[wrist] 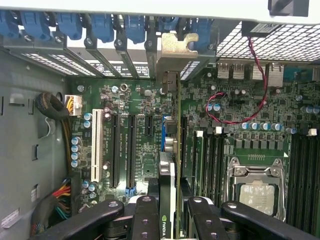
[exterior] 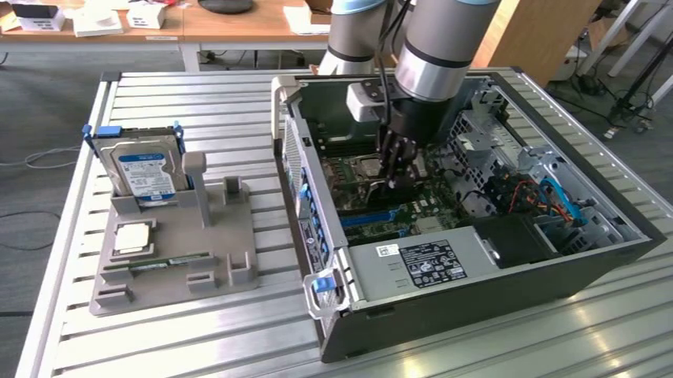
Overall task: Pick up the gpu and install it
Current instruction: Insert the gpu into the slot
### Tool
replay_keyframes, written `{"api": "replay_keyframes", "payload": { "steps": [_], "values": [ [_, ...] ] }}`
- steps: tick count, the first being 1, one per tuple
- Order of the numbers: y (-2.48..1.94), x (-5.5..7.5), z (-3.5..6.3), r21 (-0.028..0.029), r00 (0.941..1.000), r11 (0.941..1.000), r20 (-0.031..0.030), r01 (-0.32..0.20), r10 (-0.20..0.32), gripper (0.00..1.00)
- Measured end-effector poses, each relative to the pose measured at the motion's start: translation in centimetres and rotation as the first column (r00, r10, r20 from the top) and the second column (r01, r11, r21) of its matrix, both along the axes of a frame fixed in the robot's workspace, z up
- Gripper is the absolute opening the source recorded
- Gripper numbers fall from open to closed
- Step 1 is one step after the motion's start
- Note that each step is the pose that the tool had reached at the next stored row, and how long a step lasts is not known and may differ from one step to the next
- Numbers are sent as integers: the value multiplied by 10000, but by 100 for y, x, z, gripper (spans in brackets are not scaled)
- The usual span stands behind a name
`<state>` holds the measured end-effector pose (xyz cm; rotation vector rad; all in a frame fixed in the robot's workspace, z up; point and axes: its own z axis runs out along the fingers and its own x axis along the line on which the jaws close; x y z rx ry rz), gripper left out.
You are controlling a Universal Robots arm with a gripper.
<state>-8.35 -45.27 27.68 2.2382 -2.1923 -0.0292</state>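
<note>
The gripper [wrist: 167,222] is clamping the gpu [wrist: 170,170] between its black fingers [wrist: 145,215], holding it edge-on inside the case [exterior: 474,303]. The card is standing upright over the motherboard [wrist: 132,130], its metal bracket [wrist: 176,47] reaching the rear slot openings; whether it is seated I cannot tell. Farther off, at the exterior view's left, 1 hard drive [exterior: 145,173] is standing in a grey holder [exterior: 173,244] on the bench [exterior: 189,339].

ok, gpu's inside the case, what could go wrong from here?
1. The gripper holds the gpu edge-on over the motherboard; if its edge is misaligned, pressing could stress the board.
2. Its bracket sits close to the blue latches and might catch there.
3. The red-and-black wire loops near the card and could snag.
</note>
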Motion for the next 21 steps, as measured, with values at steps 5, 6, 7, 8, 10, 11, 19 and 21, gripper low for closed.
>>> {"api": "replay_keyframes", "payload": {
  "steps": [5,6,7,8,10,11,19,21],
  "values": [
    [-1,-8,1,-2,10000,10000,-1,-2,2,27],
    [-1,-8,1,-2,10000,10000,-1,-2,2,27],
    [-1,-9,1,-2,10000,10000,-1,-1,1,27],
    [-1,-9,1,-2,10000,10000,-1,-1,1,27],
    [-3,-10,1,-2,10000,10000,-1,0,0,27],
    [-5,-11,1,-2,10000,10000,-1,0,0,27],
    [-8,-17,-7,-1,10000,10000,0,-1,1,27],
    [-8,-17,-16,-2,10000,10000,-1,-1,1,27]
  ]
}}
